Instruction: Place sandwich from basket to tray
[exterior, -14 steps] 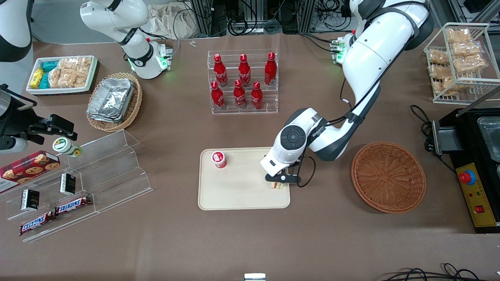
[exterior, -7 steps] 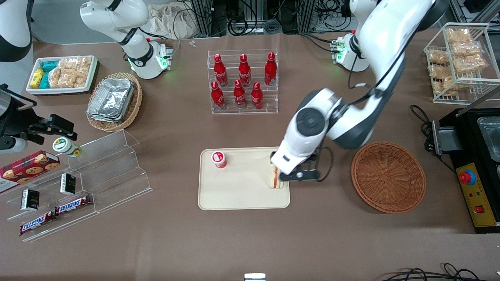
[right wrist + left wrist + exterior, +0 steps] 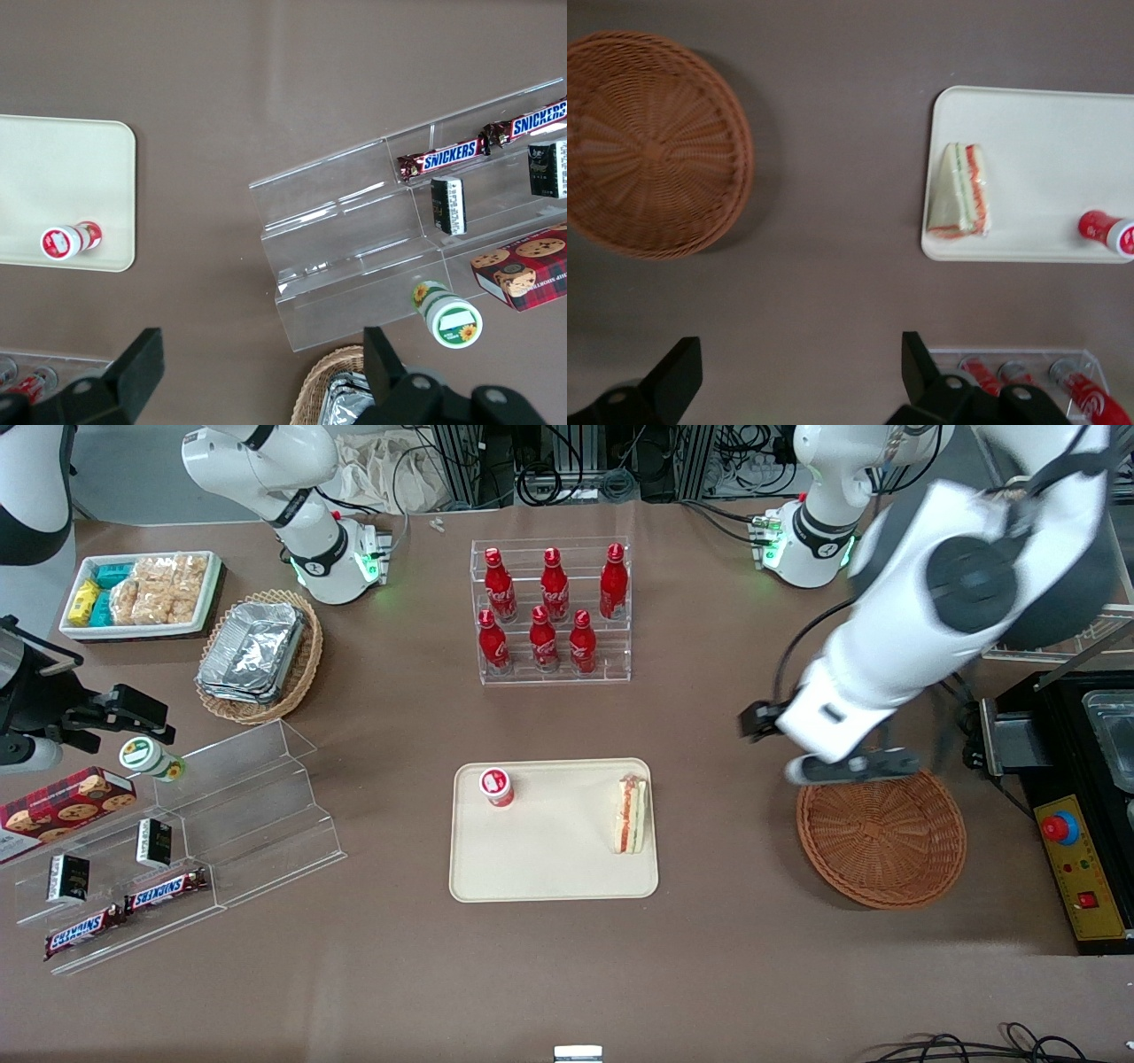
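Sandwich wedge (image 3: 631,815) of pale bread with red filling lay on the flat cream plastic tray (image 3: 549,868), close to its rim, long side running toward the front camera. Little could go wrong; a bump might push it off. The gripper (image 3: 842,766) hung over the round brown wicker basket (image 3: 881,841), fingers (image 3: 921,367) wide open and empty.

Triangular sandwich (image 3: 631,815) of pale bread with red-orange filling lying on the cream tray (image 3: 549,868) at its edge nearest the round reddish-brown wicker basket (image 3: 881,841), gripper (image 3: 837,766) with fingers spread, above the basket's rim
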Tool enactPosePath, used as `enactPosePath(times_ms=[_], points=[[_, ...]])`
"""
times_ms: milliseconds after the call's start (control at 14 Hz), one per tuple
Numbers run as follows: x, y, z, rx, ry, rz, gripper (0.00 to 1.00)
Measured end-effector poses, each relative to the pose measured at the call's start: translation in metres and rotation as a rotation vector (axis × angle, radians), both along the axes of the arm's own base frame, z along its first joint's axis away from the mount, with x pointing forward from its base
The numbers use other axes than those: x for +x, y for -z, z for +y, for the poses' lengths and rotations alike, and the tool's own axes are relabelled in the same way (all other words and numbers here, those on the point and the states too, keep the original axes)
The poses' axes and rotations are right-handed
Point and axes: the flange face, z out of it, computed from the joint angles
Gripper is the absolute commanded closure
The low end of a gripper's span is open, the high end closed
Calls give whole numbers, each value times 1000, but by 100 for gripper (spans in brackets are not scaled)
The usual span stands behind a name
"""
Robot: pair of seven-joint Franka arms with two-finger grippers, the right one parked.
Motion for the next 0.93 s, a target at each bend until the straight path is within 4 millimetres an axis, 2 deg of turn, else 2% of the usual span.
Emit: enactPosePath(times_ms=[286,429,571,714,929], points=[[-23,-51,77,27,-18,14,0],[-38,-72,120,20,3,33,0],[-53,-88,151,7,20,34,0],[-60,-91,161,3,20,33,0],[-58,-88,154,4,33,40,0]])
